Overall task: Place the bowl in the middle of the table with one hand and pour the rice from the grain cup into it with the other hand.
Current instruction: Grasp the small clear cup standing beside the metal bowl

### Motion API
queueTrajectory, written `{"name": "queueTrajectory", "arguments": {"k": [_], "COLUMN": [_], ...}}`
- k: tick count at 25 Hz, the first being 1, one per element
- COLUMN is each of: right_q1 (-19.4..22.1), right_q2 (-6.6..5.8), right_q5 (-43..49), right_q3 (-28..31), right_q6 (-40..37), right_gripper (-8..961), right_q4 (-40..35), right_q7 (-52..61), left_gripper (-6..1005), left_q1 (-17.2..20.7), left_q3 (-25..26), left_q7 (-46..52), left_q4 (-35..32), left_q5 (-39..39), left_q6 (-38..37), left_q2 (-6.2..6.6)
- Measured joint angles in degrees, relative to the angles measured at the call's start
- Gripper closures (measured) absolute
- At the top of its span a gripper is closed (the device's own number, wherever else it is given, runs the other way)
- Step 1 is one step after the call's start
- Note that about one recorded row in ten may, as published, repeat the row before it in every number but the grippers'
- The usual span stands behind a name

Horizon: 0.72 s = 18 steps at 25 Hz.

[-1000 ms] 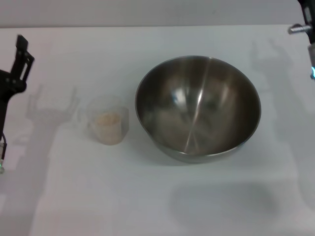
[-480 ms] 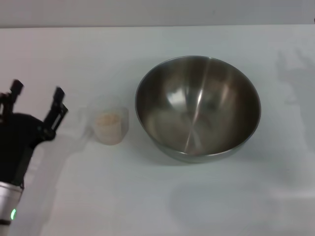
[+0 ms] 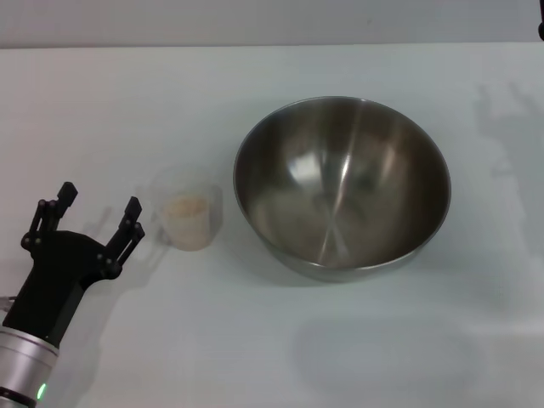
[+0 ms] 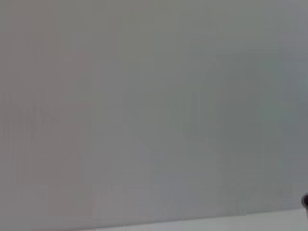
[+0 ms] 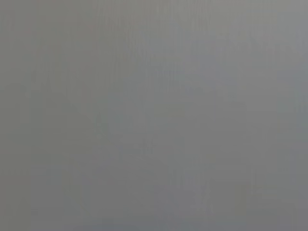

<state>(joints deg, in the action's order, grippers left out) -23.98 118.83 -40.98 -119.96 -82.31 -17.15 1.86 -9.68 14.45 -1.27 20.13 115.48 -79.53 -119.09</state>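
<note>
just right of the open left hand, the grain cup, untouched beside the bowl

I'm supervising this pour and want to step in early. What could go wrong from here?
The open left end effector sits beside the grain cup; a skewed approach might tip the light cup and spill the rice. The bowl stands close by, so a swinging cup could strike its rim.
</note>
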Motion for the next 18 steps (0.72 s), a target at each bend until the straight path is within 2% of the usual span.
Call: {"name": "queueTrajectory", "arguments": {"k": [8,18], "right_q1": [0.4,0.6], "right_q2": [0.01,0.10], "right_q5": [0.0,0.0], "right_q3": [0.0,0.0], "right_q6": [-0.2,-0.3], "right_gripper": [496,496], "right_q4": [0.2,0.7], "right_q7": [0.0,0.1], "left_gripper": [137,137], "left_q1": [-0.7,-2.0], "left_q3": [-0.1,0.3], "left_q7": [-3.9,-4.1], "left_q4": [0.8,0.5], "left_q5": [0.0,-0.4], "left_q6": [3.1,5.1], "left_q2": [0.00,0.00]}}
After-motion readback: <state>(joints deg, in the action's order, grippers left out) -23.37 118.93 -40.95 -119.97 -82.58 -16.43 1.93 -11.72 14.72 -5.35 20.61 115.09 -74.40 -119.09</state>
